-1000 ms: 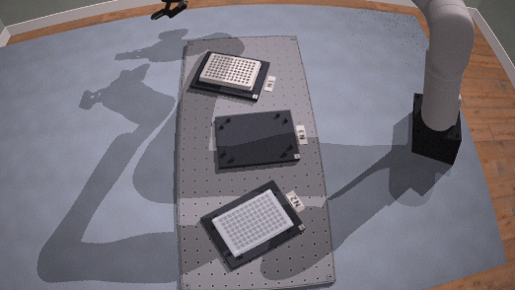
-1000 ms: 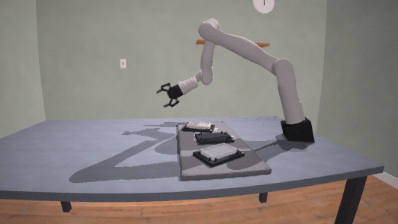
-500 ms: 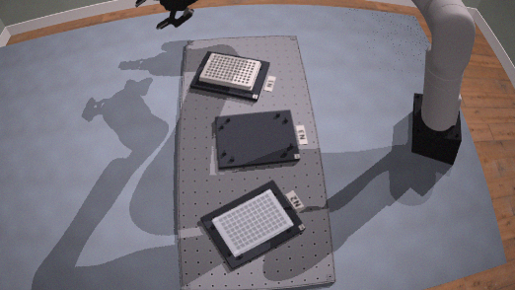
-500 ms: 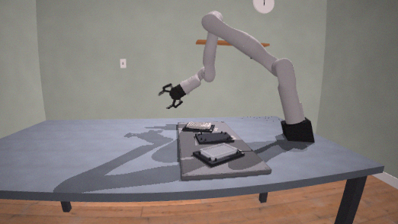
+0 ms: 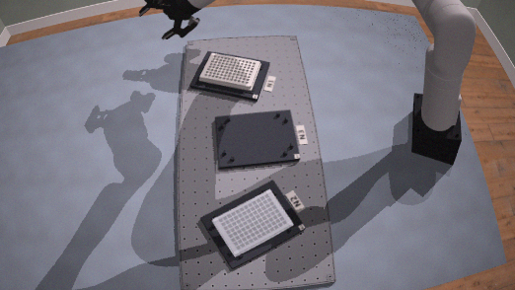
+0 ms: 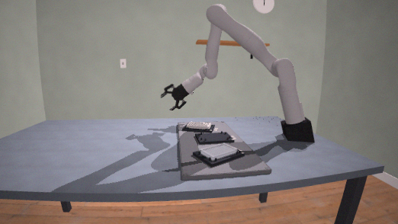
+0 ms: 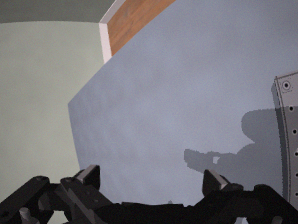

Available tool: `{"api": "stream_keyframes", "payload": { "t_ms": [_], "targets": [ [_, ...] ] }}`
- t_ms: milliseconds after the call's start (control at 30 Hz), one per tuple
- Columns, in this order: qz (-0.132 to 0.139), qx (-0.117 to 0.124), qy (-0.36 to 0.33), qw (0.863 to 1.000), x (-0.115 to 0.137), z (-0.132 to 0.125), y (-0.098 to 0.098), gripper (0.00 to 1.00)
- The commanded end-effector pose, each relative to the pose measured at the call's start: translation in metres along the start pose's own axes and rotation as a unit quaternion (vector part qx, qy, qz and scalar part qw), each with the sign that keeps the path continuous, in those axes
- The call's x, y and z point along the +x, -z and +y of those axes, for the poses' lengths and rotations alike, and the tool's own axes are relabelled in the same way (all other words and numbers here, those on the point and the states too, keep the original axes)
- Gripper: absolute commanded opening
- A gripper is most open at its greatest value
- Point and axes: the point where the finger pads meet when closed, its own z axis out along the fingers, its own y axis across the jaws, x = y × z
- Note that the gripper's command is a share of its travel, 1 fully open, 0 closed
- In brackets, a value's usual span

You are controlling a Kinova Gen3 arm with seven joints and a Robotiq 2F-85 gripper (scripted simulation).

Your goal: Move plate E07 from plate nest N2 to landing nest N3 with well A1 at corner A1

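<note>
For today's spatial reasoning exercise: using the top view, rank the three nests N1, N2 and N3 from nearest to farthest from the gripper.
1. N1, holding a plate, just below the gripper.
2. N3, bare, mid-board.
3. N2, holding the other plate, at the board's opposite end.
</note>
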Motion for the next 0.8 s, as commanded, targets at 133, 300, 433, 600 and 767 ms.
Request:
{"api": "stream_keyframes", "payload": {
  "t_ms": [133,300,433,600,767],
  "targets": [
    [0.005,-0.016,-0.018,1.0,-0.028,0.006,0.008,1.0],
    [0.016,-0.032,-0.033,0.999,-0.04,0.016,0.014,1.0],
    [0.021,-0.039,-0.039,0.998,-0.045,0.02,0.016,1.0],
    [0.032,-0.055,-0.055,0.996,-0.057,0.029,0.022,1.0],
    [0.043,-0.071,-0.07,0.994,-0.07,0.039,0.027,1.0]
  ]
}}
